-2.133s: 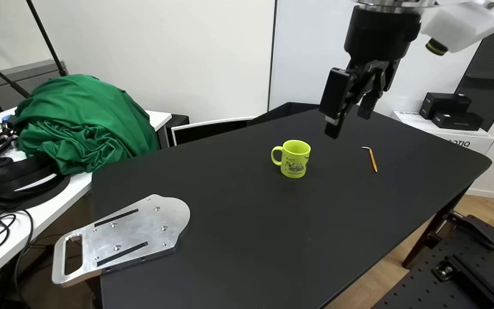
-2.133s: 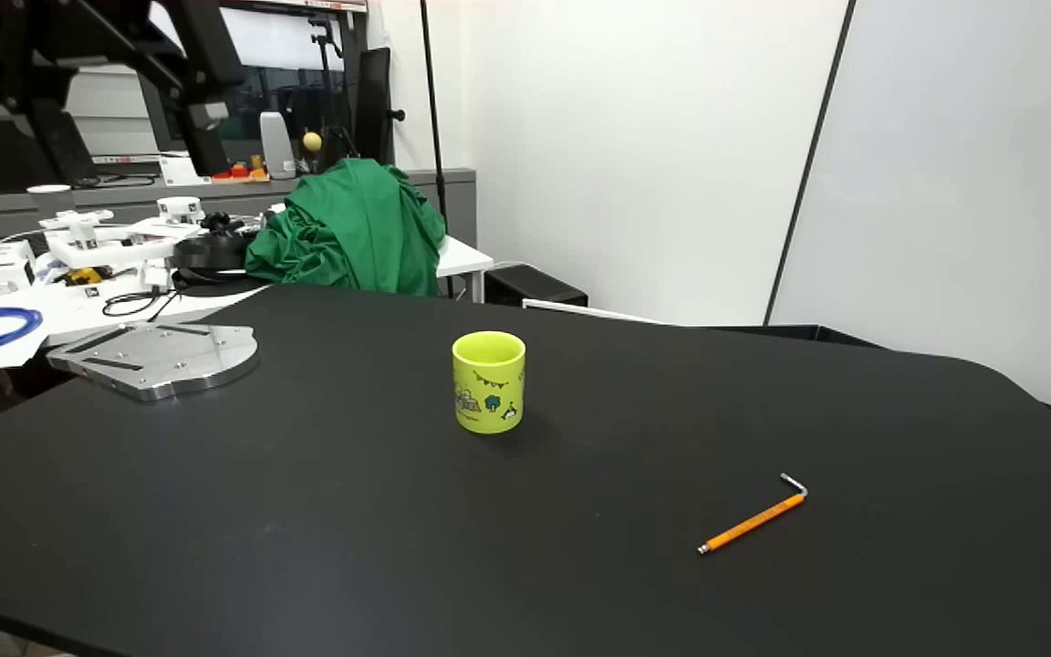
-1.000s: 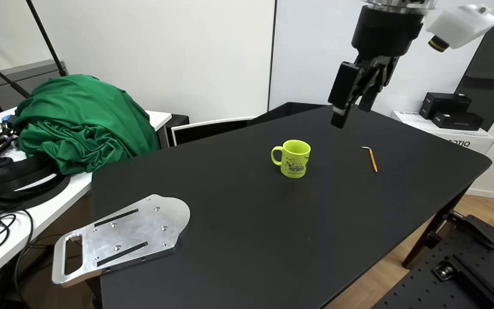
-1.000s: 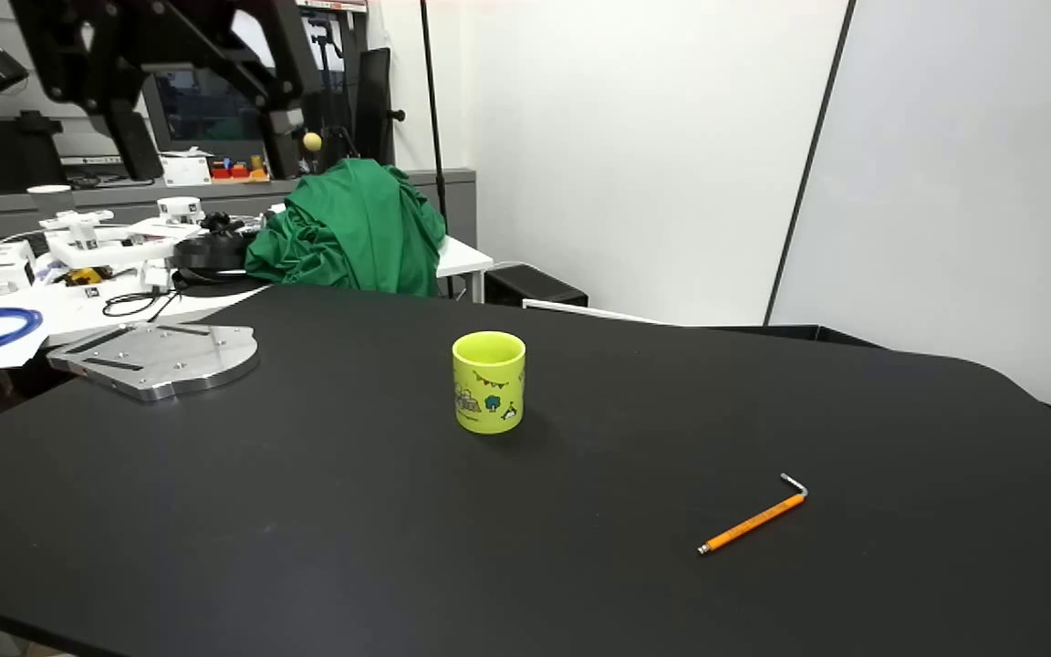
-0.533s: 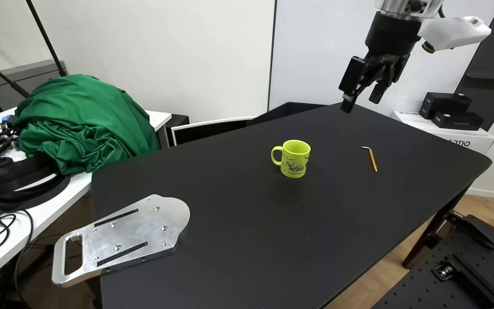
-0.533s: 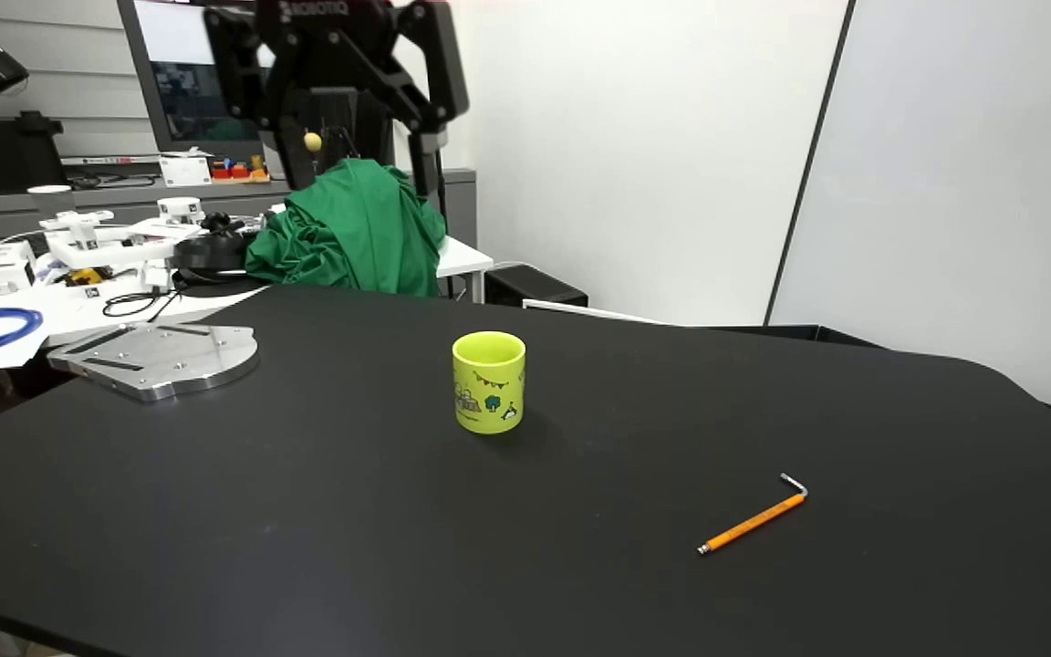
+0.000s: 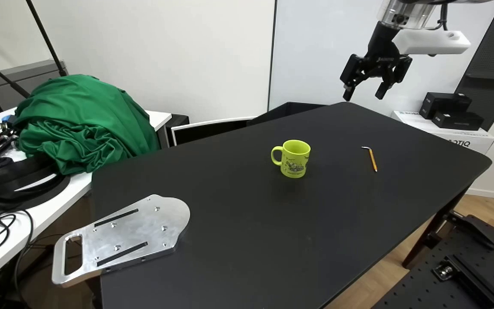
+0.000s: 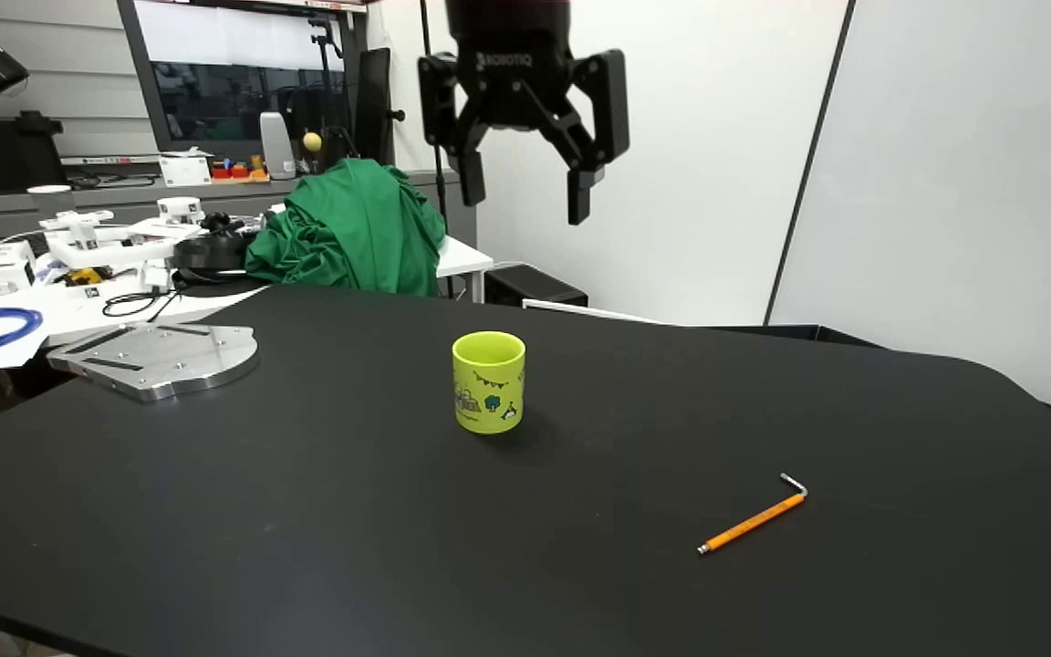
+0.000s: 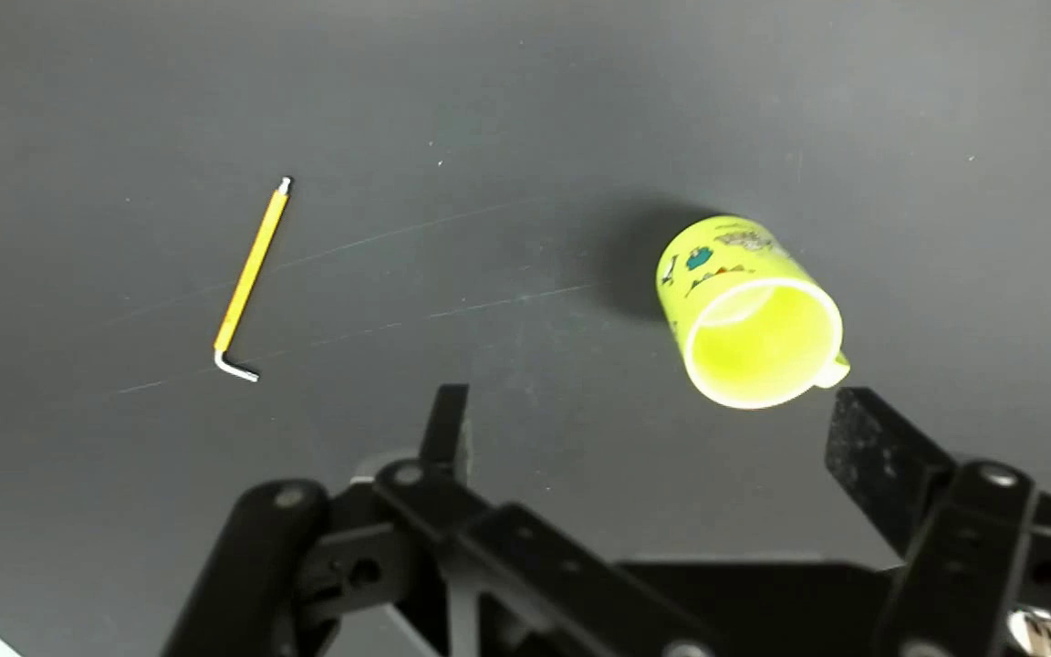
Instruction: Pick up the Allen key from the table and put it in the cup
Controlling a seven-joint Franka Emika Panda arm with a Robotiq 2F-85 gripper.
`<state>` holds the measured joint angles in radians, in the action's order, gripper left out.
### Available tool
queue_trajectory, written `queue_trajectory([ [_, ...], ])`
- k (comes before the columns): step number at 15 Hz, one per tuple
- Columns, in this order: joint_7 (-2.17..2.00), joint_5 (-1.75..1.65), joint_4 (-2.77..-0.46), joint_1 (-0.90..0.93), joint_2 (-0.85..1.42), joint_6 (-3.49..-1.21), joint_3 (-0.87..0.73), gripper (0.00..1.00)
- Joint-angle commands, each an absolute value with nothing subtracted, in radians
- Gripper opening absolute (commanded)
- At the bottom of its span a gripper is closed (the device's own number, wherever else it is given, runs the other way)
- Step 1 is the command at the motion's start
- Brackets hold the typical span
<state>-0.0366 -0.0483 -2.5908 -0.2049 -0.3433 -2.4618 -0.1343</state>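
The black two-finger gripper point(image 8: 525, 211) is hanging above the large matte black table point(image 7: 238, 240), and its fingers point(image 9: 881, 465) are standing wide apart. The thin orange-yellow Allen key point(image 9: 252, 271), with its bent silver end, is lying flat on the table, well apart from the gripper. The small yellow-green mug point(image 7: 294, 162) with a side handle is standing upright there, apart from the key. A flat silver metal plate point(image 7: 135, 231) is sticking partly out over the table's edge.
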Motion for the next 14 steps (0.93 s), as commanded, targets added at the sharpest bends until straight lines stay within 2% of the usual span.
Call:
queue_trajectory([
  [1, -0.149, -0.002, -2.458, -0.227, -0.177, -2.483, -0.154, 1.0],
  [14, -0.347, 0.073, -2.158, -0.275, 0.221, -2.493, -0.279, 1.0],
])
